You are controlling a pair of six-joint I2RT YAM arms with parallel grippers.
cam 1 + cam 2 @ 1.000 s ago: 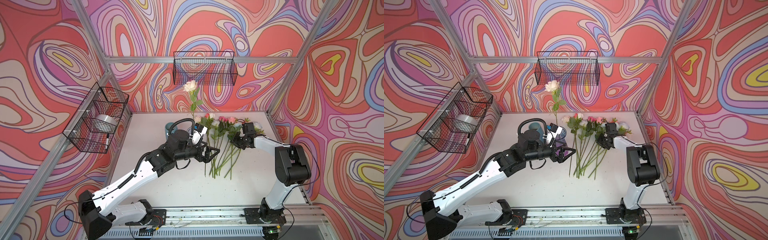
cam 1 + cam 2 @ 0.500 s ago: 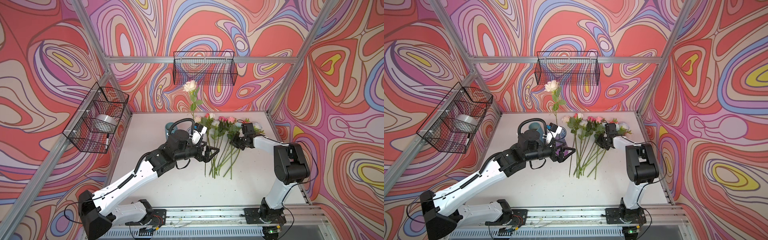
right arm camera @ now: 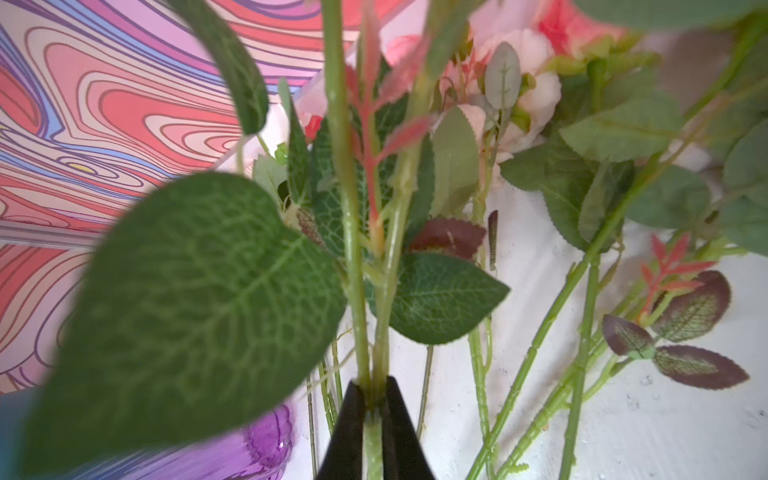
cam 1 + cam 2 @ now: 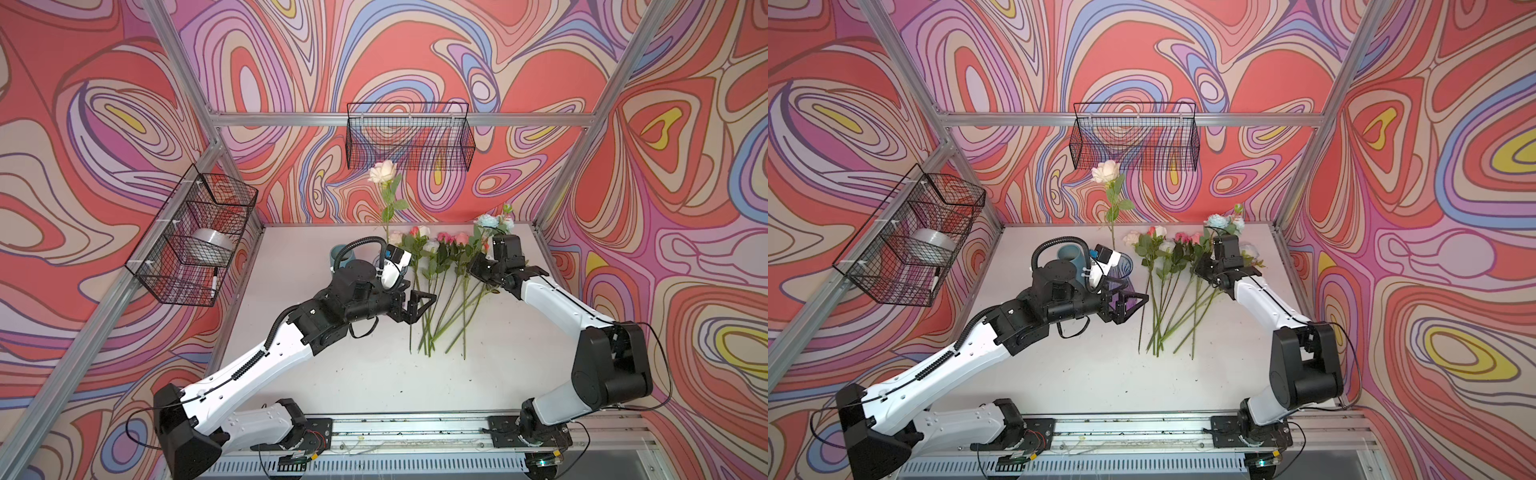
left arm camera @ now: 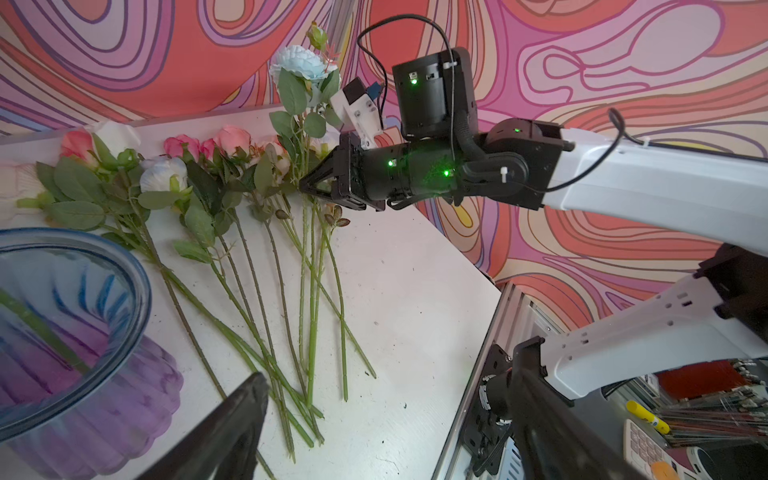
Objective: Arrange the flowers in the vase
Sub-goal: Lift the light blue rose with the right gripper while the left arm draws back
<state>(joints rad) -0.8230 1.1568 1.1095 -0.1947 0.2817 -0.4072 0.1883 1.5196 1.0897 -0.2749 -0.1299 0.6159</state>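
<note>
Right of centre in both top views, your right gripper (image 4: 473,268) is biting down tight on two green stems, its fingertips (image 3: 349,415) squeezing them together, and the light blue blossom (image 4: 484,219) on top is poking up above the other heads near the back edge of the table (image 4: 332,374). Just left of that, the rest of the flowers (image 4: 449,239) are lying in a fan on the white surface, heads pointing toward the back wall and stems crossing toward the front. Your left gripper (image 4: 1129,305) is hovering at mid-frame with its jaws spread wide and nothing in them, just beside the vase (image 4: 1128,266), between it and the lying stems. One cream rose (image 4: 1105,171) is already standing upright in that blue-and-purple glass vase, and a teal cup (image 4: 1068,253) is sitting just to the left of it.
</note>
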